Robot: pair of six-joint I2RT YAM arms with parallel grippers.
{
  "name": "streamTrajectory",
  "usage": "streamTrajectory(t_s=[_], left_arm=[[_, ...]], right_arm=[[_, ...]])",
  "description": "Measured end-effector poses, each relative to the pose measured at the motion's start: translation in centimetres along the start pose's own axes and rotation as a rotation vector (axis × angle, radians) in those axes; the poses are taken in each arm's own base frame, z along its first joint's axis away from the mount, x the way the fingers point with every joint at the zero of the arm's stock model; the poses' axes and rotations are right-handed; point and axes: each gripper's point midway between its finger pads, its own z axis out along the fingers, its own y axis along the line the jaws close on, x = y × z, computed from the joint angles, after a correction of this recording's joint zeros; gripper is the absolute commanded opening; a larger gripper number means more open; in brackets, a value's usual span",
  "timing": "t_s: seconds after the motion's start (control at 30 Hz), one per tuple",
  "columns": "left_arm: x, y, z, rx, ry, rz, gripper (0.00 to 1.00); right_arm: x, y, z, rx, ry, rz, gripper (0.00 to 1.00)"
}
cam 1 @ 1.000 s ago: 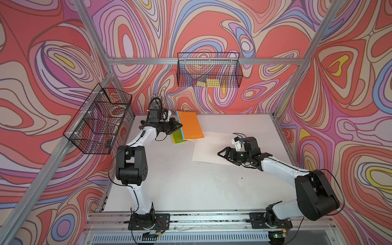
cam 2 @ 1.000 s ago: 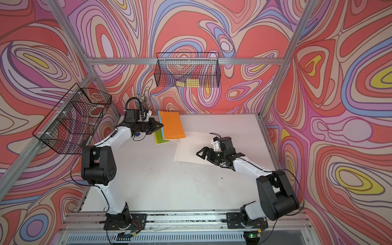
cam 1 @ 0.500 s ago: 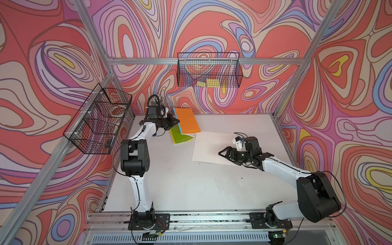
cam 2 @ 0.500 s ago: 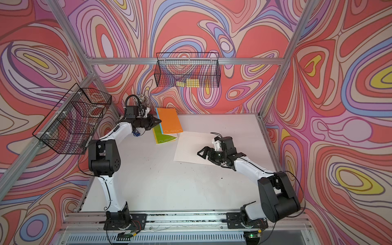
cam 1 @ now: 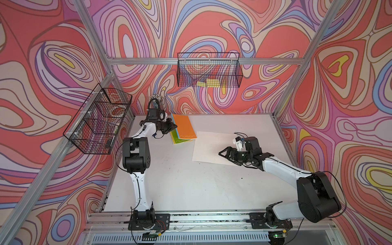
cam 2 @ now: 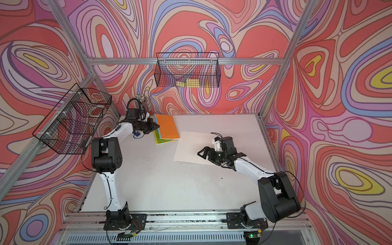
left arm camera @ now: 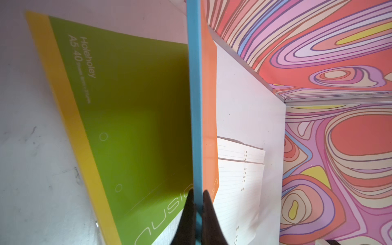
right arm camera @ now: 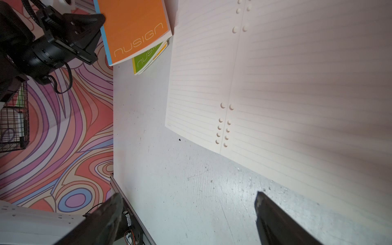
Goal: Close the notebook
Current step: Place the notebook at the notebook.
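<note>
While the left tool (left arm camera: 198, 192) pinches the orange notebook (cam 1: 184, 126) and the right tool (right arm camera: 188, 196) gapes wide, a nudge could merely skid the open notebook (cam 1: 209, 146).

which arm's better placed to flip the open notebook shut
Right. The right gripper is open by the open notebook, while the left gripper is shut on the orange notebook.

Left arm stretched far forward, black left hand (cam 1: 173, 127) pinched tight on the blue-edged orange paper notebook (cam 1: 184, 126). Right arm low and extended, black right hand (cam 1: 222, 153) to that notebook's right, fingers (right arm camera: 267, 209) spread wide.
</note>
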Motion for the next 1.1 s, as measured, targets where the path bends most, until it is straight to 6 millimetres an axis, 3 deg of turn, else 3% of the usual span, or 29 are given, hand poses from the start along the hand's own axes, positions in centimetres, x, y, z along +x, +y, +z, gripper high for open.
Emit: streamTrajectory(t_s=[0.77,1.1], left_arm=[[0.5,5.4,2.1,-0.184,0.017,0.024,0.0],[0.3,5.9,2.0,-0.213,0.01,0.046,0.0]], right_arm=[[0.2,-0.3,0.0,0.014,0.008,0.011,0.98],[0.2,-0.4,0.0,0.016,0.006,0.011,0.98]])
